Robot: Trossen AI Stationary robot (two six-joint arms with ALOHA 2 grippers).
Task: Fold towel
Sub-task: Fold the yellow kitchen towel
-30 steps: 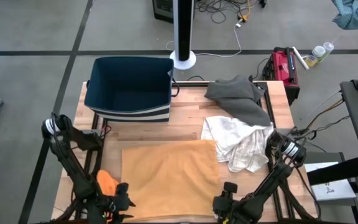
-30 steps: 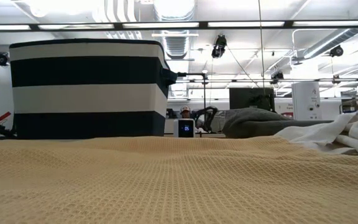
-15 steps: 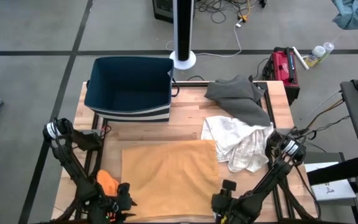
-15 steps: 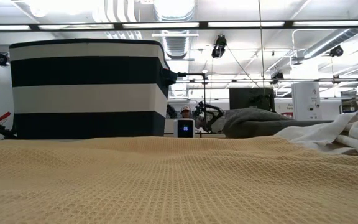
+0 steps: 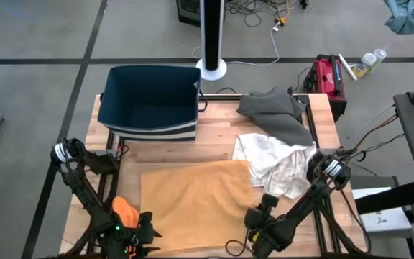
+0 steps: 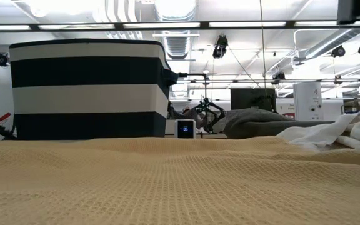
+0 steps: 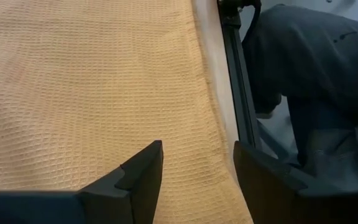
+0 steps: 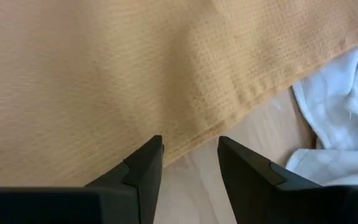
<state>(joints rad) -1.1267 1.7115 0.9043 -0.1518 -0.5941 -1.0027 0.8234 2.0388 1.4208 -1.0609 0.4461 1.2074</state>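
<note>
Your left pincer (image 5: 141, 232), jaws apart, waits at the near-left corner of the tan towel (image 5: 196, 205) lying flat on the bench (image 5: 218, 147). Your right pincer (image 5: 259, 219), jaws apart and empty, has slid forward along the towel's right edge (beside the white cloth (image 5: 275, 167)); only the left one is at a corner.

Towel (image 5: 196, 205) tan, waffle weave; bin (image 5: 149, 101) navy w/ white stripes; cloths: grey (image 5: 275, 111), white (image 5: 272, 162).
</note>
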